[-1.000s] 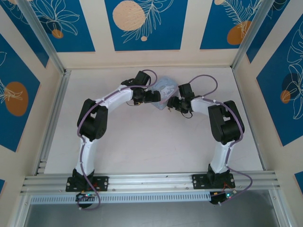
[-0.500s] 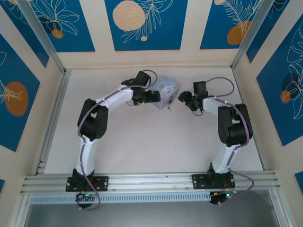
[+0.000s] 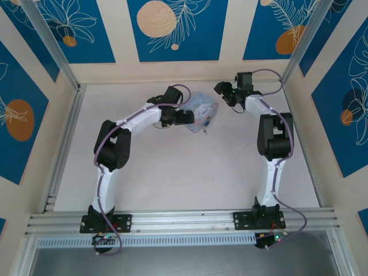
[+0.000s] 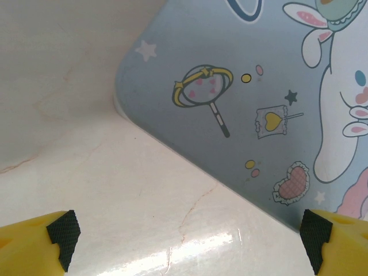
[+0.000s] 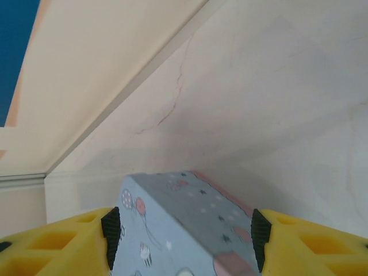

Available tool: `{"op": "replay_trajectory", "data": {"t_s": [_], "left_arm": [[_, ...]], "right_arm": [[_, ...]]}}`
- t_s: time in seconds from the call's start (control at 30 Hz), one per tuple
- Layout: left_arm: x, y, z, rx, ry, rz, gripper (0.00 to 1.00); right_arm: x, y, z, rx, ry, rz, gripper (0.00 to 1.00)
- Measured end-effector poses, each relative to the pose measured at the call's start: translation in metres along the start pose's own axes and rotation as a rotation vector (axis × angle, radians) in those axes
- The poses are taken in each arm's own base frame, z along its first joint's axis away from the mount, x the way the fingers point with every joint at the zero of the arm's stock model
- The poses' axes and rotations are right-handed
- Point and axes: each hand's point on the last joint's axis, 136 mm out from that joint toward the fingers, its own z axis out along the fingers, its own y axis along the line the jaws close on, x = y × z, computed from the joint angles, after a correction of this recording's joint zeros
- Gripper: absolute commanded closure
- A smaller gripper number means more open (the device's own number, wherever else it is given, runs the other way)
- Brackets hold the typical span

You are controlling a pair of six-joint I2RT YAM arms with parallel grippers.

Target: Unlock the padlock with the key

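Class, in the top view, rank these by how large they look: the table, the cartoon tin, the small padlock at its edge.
1. table, largest
2. cartoon tin
3. padlock, by far the smallest

Ahead of the left gripper (image 4: 187,236) lies a pale cream, faintly veined tabletop (image 4: 115,190) with a glossy patch of light. Beyond the right gripper (image 5: 183,241) the tabletop meets a cream back wall (image 5: 115,57) with dark blue leaf-patterned panels (image 3: 195,34). A silvery aluminium rail (image 3: 184,218) borders the near edge.
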Motion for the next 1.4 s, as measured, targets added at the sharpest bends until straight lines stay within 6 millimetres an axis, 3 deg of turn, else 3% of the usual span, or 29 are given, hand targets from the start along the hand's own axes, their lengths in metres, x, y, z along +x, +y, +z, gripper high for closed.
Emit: {"op": "replay_trajectory", "data": {"t_s": [0.17,0.37,0.8,1.03,1.23,1.4], "left_arm": [[0.004,0.012,-0.004,-0.014,0.0,-0.007,0.01],[0.01,0.038,-0.018,-0.047,-0.003,-0.037,0.01],[0.037,0.093,-0.049,-0.113,-0.035,-0.103,0.01],[0.052,0.101,-0.058,-0.116,-0.058,-0.107,0.01],[0.048,0.1,-0.057,-0.105,-0.079,-0.103,0.01],[0.046,0.099,-0.056,-0.102,-0.082,-0.102,0.01]], "right_arm": [[0.029,-0.004,0.028,-0.006,0.115,0.005,0.47],[0.062,0.011,0.038,-0.039,0.184,-0.056,0.52],[0.138,0.034,0.029,-0.071,0.221,-0.143,0.57],[0.165,0.035,0.011,-0.049,0.179,-0.152,0.42],[0.185,0.011,-0.028,0.039,0.121,-0.11,0.42],[0.201,0.003,-0.043,0.055,0.101,-0.107,0.33]]}}
